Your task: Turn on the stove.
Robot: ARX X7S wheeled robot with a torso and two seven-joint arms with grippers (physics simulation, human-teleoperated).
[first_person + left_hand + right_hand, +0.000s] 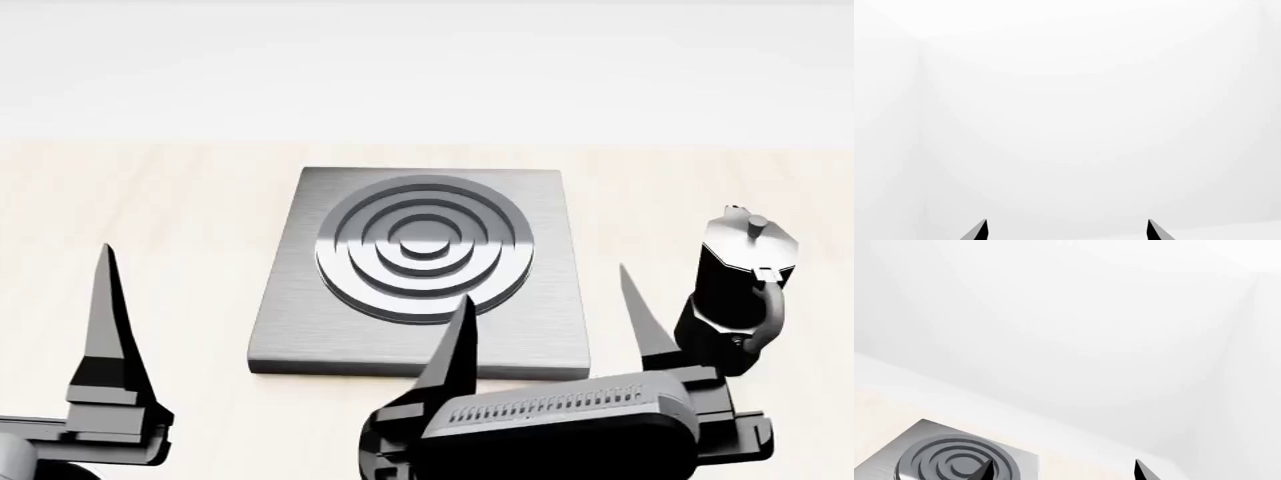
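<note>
The stove (420, 250) is a flat square grey slab with raised dark concentric rings, lying on the pale table in the middle of the head view. My right gripper (550, 330) hovers open over the stove's near right corner, holding nothing. In the right wrist view the right gripper (1064, 471) shows two spread tips, with the stove (934, 457) by one tip. My left gripper (1067, 231) is open and empty, facing only white wall. One of its fingers (107, 320) rises to the left of the stove in the head view.
A black faceted moka pot (741, 285) stands upright on the table (160, 220), just right of the stove and close beside my right gripper. A white wall runs behind the table's far edge.
</note>
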